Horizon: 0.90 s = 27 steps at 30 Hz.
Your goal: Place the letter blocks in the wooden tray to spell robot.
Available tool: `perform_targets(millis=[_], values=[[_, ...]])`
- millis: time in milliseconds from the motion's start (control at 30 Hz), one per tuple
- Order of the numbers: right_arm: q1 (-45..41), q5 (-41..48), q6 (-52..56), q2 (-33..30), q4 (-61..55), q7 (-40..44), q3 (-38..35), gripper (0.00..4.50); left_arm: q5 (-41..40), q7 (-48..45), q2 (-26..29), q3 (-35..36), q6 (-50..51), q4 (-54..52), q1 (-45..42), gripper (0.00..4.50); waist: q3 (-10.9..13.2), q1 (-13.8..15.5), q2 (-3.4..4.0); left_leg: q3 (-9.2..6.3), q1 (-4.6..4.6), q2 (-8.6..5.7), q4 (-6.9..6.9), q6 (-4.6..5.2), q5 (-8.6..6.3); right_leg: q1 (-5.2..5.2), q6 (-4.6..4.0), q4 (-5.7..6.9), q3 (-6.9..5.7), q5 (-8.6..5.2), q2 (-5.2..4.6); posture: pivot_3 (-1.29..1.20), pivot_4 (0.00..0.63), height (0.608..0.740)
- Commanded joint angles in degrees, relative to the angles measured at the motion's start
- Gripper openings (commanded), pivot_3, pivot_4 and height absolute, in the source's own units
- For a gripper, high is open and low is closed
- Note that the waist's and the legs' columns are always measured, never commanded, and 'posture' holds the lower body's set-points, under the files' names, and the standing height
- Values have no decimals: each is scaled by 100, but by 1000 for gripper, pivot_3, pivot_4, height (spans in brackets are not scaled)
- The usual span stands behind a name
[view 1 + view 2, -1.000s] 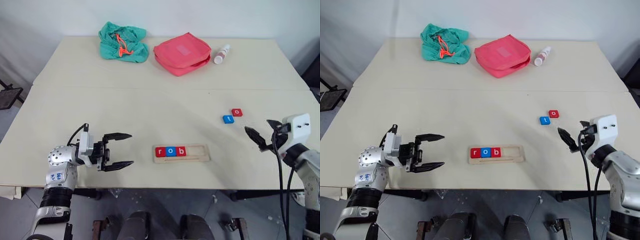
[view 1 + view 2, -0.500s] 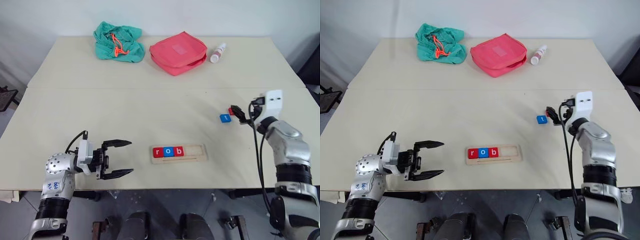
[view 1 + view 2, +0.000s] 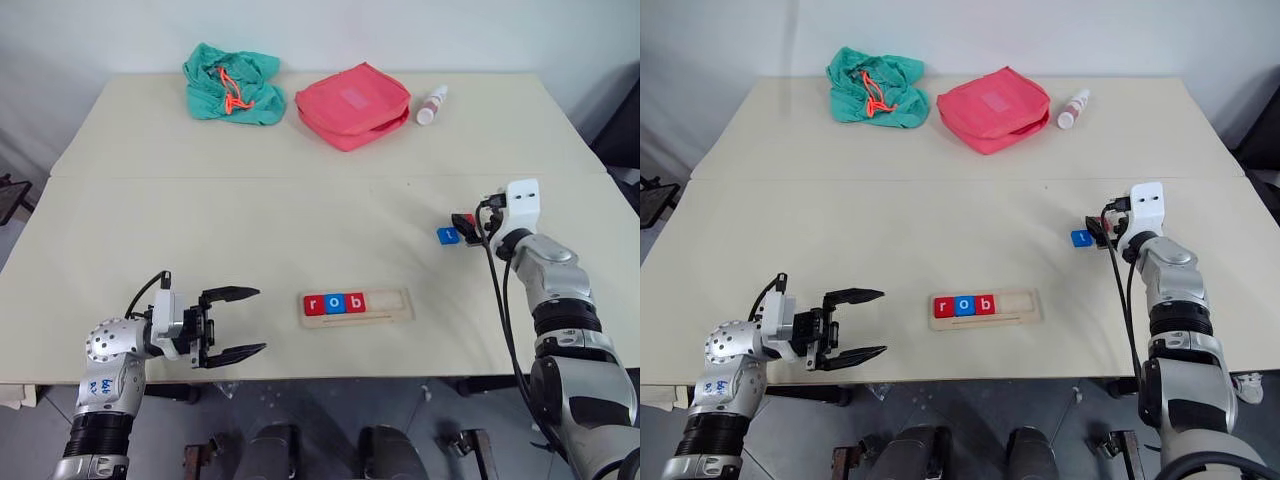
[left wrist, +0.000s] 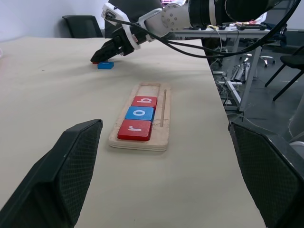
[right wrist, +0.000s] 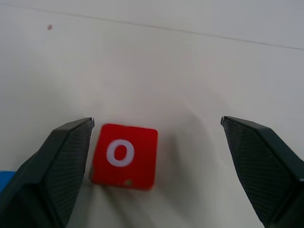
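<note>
Position favours your right gripper (image 5: 156,156), jaws spread wide over the red o block (image 5: 124,156) on the desk beside the blue t block (image 3: 448,235), while your left gripper (image 3: 232,324), also spread, idles beside the wooden tray (image 3: 385,305).

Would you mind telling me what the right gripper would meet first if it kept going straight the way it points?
Probably the red o block, lying flat between the open jaws of the right gripper, nearer one finger.
</note>
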Motion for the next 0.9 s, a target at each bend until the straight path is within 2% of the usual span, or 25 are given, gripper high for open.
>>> perform_targets(millis=[33, 267, 300, 400, 600, 733, 900], values=[[-154, -67, -162, -72, 76, -60, -1, 4478, -125, 49, 7, 68, -62, -240, 45, 4500, 0, -11, 0, 1, 0, 0, 0, 0, 0, 0, 0, 0, 1, 0, 0, 0, 150, 740], [-186, -118, -133, -70, 160, -16, 39, 4478, -108, 48, -2, 49, -91, -150, -29, 4500, 0, -11, 0, 2, 0, 1, 0, 0, 0, 0, 0, 0, 2, 0, 0, 0, 150, 740], [-183, -126, -122, -65, 161, -23, 49, 4305, -101, 46, -5, 43, -97, -130, -48, 4500, 0, -10, 0, 2, 0, 1, 0, 0, 0, 0, 0, 0, 2, 0, 0, 0, 150, 740], [-155, -120, -115, -40, 135, -44, 54, 3580, -89, 48, -14, 33, -105, -94, -96, 4500, 0, -7, 0, 1, 0, 1, 0, 0, 0, 0, 0, 0, 2, 0, 0, 0, 150, 740], [-49, -68, -106, 16, -9, -84, 32, 1468, -81, 23, -5, 35, -121, -13, -166, 4500, 0, -9, 0, 1, 0, 1, 0, 0, 0, 0, 0, 0, 2, 0, 0, 0, 150, 740], [138, 110, -30, 53, -585, -132, -114, 1457, -85, -13, 9, 29, -111, 74, -252, 4500, 0, -2, 0, 0, 0, 1, 1, 0, 0, 0, 0, 0, 1, 0, 0, 0, 150, 740], [1149, 568, 1011, 126, -2954, -345, -374, 1457, -116, -204, 48, -1, -58, 230, -404, 4500, 0, 18, 1, -3, -4, 0, -1, 0, 0, -2, 0, -2, 1, 0, 0, 0, 150, 740]])
